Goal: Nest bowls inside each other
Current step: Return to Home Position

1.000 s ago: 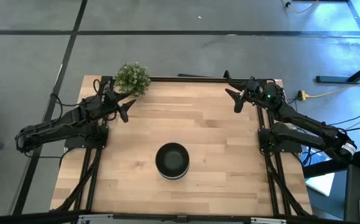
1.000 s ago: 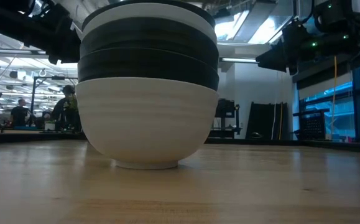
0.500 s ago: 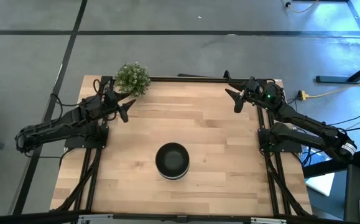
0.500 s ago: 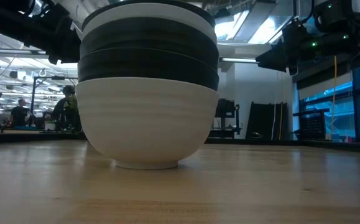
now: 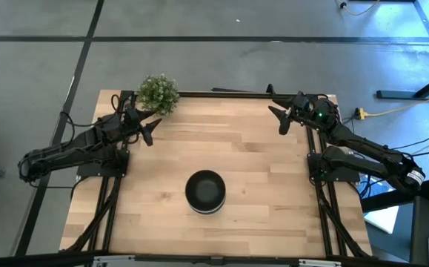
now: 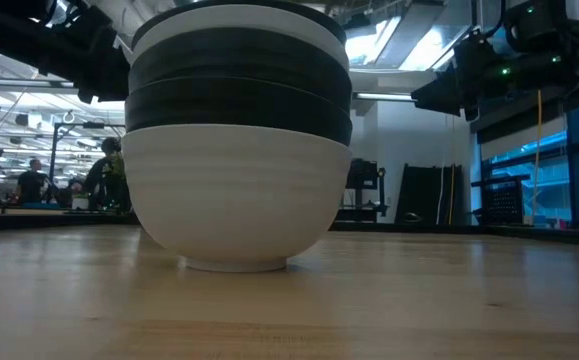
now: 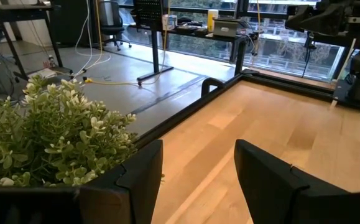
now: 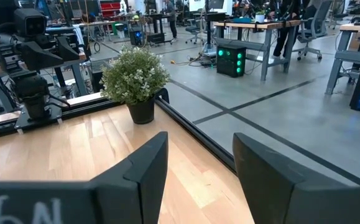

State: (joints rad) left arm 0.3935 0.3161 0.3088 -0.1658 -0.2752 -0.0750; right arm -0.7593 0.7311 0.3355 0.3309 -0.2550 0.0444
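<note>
Centrally, toward the lower middle of the overhead frame, the bowls (image 5: 204,191) sit nested in one stack on the wooden table (image 5: 266,178). The level view shows a white bowl at the base, with black and white rims banded above it. At upper left, beside the potted plant (image 5: 158,93), the left gripper (image 5: 153,130) is parted and empty. At upper right, the right gripper (image 5: 278,119) likewise gapes, holding nothing.
</note>
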